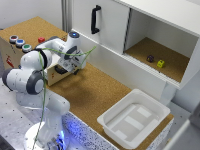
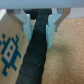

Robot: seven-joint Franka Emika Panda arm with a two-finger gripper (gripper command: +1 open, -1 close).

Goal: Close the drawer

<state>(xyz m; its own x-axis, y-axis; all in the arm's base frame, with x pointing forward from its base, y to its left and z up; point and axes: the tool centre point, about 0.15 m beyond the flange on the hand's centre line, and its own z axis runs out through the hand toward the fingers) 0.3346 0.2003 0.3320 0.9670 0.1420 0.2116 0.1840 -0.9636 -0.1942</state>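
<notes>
The cork-topped wooden box [image 1: 14, 52] stands at the exterior view's left. My arm hides the drawer's front there. My gripper [image 1: 75, 66] hangs low at the box's near side. In the wrist view a black handle [image 2: 32, 60] runs between my two fingers [image 2: 50, 31]. The gripper [image 2: 38, 36] is closed around it, one finger against each side. Beside the handle is a wooden panel with a blue pixel figure [image 2: 9, 50]. How far the drawer stands out cannot be told.
Coloured buttons [image 1: 19, 43] sit on the box top. A white plastic tub [image 1: 134, 117] stands on the cork table [image 1: 95, 92] at the exterior view's right. A white cabinet [image 1: 150, 35] behind has a tall black door handle [image 1: 94, 19] and an open shelf with small objects [image 1: 155, 60].
</notes>
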